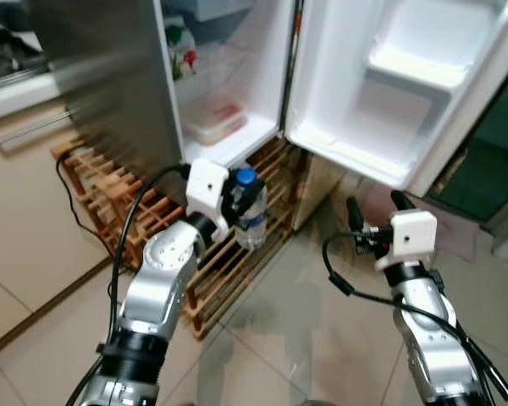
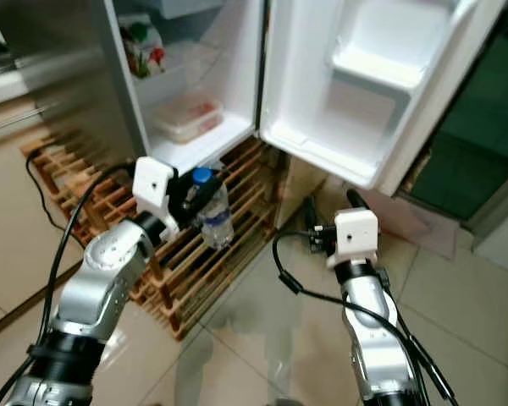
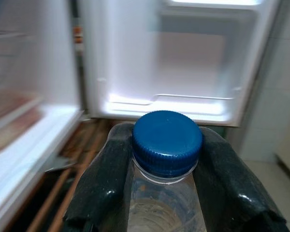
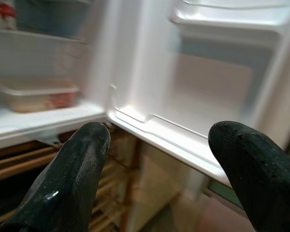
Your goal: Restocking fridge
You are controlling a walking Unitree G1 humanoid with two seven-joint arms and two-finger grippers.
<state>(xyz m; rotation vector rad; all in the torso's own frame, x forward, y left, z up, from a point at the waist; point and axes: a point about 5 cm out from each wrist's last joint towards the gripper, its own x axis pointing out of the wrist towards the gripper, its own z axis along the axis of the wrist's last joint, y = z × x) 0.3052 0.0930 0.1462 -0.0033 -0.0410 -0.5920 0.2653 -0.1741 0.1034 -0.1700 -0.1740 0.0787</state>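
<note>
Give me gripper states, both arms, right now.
Left gripper: closed on the water bottle, held by the neck under its blue cap, in front of the open fridge.
Right gripper: open, holding nothing, below the fridge door.

1. Two silver, rounded metal arms carried black bands at their lower joints.
2. Each wrist bore a white boxy camera housing.
3. Black cables looped along both arms.
4. The left gripper and right gripper had long, glossy black fingers.
</note>
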